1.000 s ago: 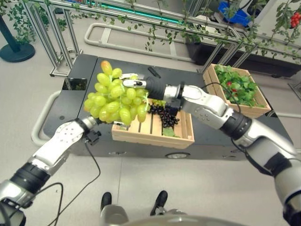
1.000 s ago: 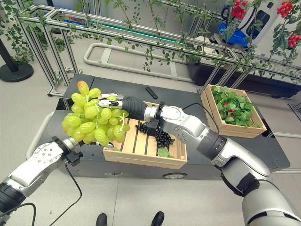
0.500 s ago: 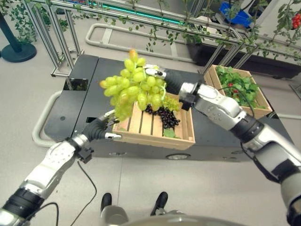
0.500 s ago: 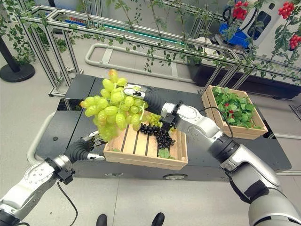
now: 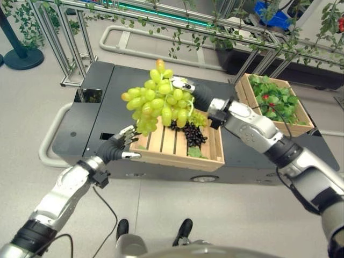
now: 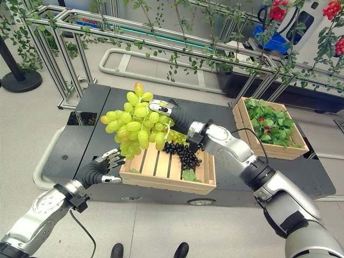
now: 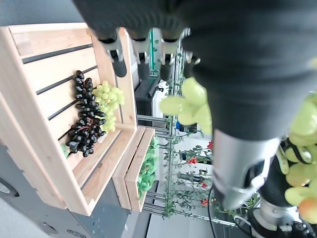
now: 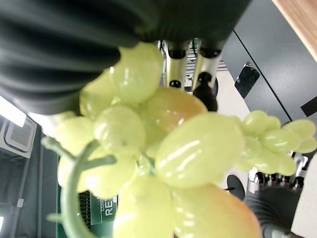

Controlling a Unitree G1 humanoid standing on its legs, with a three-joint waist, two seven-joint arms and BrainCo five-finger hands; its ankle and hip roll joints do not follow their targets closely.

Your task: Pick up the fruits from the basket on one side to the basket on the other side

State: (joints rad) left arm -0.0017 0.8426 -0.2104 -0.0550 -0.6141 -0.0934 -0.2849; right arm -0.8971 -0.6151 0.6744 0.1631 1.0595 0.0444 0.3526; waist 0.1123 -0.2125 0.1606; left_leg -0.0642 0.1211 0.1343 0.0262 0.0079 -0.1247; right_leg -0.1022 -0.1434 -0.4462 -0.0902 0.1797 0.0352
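Right hand (image 5: 180, 84) grips green grapes (image 5: 156, 102) above near crate (image 5: 177, 145).
We see far crate (image 5: 274, 102) to the right; bunch hangs down; left hand (image 5: 121, 144) open, below-left.

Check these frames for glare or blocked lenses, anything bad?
Right wrist view: the green grape bunch, held in the right hand, crowds the lens, with bright highlights on its skins. Left wrist view: the open left hand blocks the upper part with its dark cover. Left eye view: even light, one reflective patch on the black platform.
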